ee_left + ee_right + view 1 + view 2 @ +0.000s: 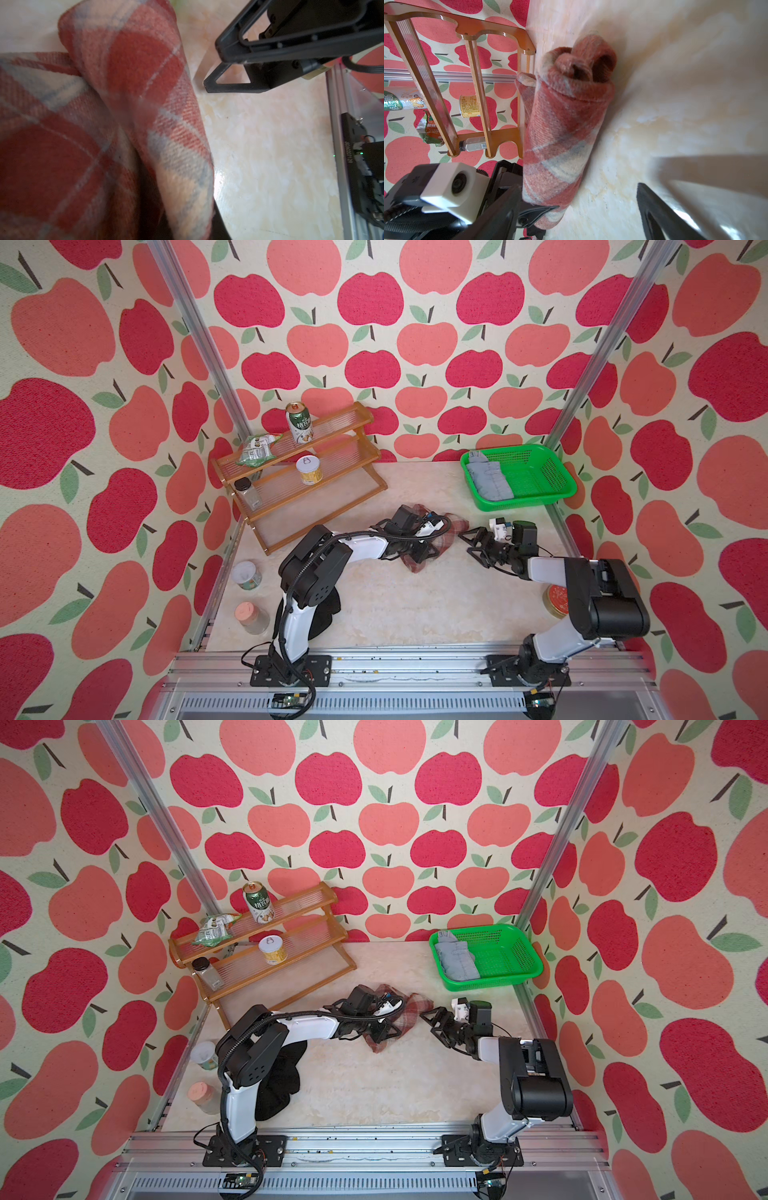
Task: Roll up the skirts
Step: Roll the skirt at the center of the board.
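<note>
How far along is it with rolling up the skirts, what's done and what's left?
Done: the denim skirt lies rolled in the green basket. In hand: the plaid skirt is rolled on the table, with the left claw shut on one end, and the right claw open beside it, apart from the cloth. Left: the black skirt lies unrolled by the left arm's base.
</note>
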Robot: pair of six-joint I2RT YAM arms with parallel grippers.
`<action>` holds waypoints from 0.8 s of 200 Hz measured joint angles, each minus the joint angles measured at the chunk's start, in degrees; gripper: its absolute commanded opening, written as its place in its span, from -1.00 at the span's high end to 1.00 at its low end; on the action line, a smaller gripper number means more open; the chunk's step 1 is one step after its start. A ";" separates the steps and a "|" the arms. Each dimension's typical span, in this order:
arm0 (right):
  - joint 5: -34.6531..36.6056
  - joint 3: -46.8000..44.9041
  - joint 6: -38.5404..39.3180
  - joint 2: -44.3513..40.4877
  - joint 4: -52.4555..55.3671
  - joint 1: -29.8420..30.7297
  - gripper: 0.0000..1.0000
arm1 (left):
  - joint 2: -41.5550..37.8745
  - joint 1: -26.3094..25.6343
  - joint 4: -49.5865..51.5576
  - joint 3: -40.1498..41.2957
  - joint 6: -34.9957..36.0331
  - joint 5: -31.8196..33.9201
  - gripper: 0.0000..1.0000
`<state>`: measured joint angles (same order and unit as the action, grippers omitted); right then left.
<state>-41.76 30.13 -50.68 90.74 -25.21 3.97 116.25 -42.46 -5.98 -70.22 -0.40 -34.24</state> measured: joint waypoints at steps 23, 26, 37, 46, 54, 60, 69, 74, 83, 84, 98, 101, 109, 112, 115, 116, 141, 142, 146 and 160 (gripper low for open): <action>-0.22 0.00 -0.96 2.08 -3.37 0.07 -0.79 | 1.97 1.51 -2.25 -0.09 -4.11 -5.64 0.86; -0.24 0.00 -1.03 2.36 -3.72 0.13 -0.79 | 2.21 1.66 -2.43 -0.15 -4.57 -6.21 0.86; -0.35 0.00 -1.53 3.72 -4.92 0.17 -0.79 | 3.39 2.29 -3.10 -0.55 -6.32 -8.44 0.85; -0.35 0.02 -1.79 4.83 -5.70 0.42 -0.78 | 4.15 2.71 -3.45 -0.85 -7.56 -9.94 0.85; -0.63 0.09 -2.01 5.64 -6.60 0.59 -0.78 | 4.74 3.08 -3.78 -1.05 -8.66 -11.30 0.86; -0.61 0.35 -2.12 5.97 -6.99 0.90 -0.78 | 5.07 3.34 -4.00 -1.18 -9.35 -12.17 0.85; -0.55 0.87 -2.19 6.62 -7.48 1.40 -0.77 | 5.57 3.67 -4.17 -1.46 -10.56 -13.29 0.85; -0.57 1.20 -2.23 7.06 -7.78 1.70 -0.77 | 5.84 3.87 -4.20 -1.68 -11.06 -13.97 0.85; -0.57 1.77 -2.34 7.89 -8.33 2.19 -0.77 | 6.40 4.20 -4.42 -1.95 -12.13 -15.06 0.85; -0.59 1.86 -2.32 8.02 -8.44 2.27 -0.76 | 6.45 4.22 -4.42 -1.97 -12.22 -15.19 0.85; -0.61 2.93 -2.40 9.49 -9.64 2.84 -0.76 | 7.19 4.66 -4.81 -2.27 -13.66 -16.63 0.85; -0.61 3.10 -2.43 9.75 -9.90 2.93 -0.75 | 7.32 4.74 -4.87 -2.34 -13.90 -16.94 0.85; -0.61 3.65 -2.60 10.60 -10.67 3.17 -0.75 | 7.65 4.94 -5.03 -2.51 -14.56 -17.68 0.85; -0.72 3.80 -2.62 10.88 -10.95 3.19 -0.74 | 7.76 5.03 -5.05 -2.58 -14.86 -17.90 0.85; -0.76 3.96 -2.75 11.15 -11.23 3.26 -0.74 | 7.85 5.09 -5.05 -2.62 -15.15 -18.16 0.85; -0.79 4.04 -2.80 11.32 -11.34 3.28 -0.74 | 7.89 5.11 -5.07 -2.64 -15.26 -18.27 0.85; -1.46 5.35 -3.30 13.73 -13.77 3.43 -0.67 | 8.76 5.64 -4.94 -3.45 -16.96 -20.20 0.85; -1.49 5.42 -3.30 13.88 -13.94 3.43 -0.67 | 8.85 5.68 -4.94 -3.50 -17.05 -20.33 0.85; -1.62 5.60 -3.43 14.19 -14.21 3.43 -0.66 | 9.05 5.79 -4.85 -3.67 -17.27 -20.63 0.85; -1.95 6.29 -3.82 15.30 -15.08 3.56 -0.63 | 9.73 6.12 -4.42 -4.35 -18.18 -21.84 0.84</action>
<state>-43.70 36.42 -54.50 106.04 -40.29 7.53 125.97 -36.34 -10.39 -74.56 -18.59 -56.07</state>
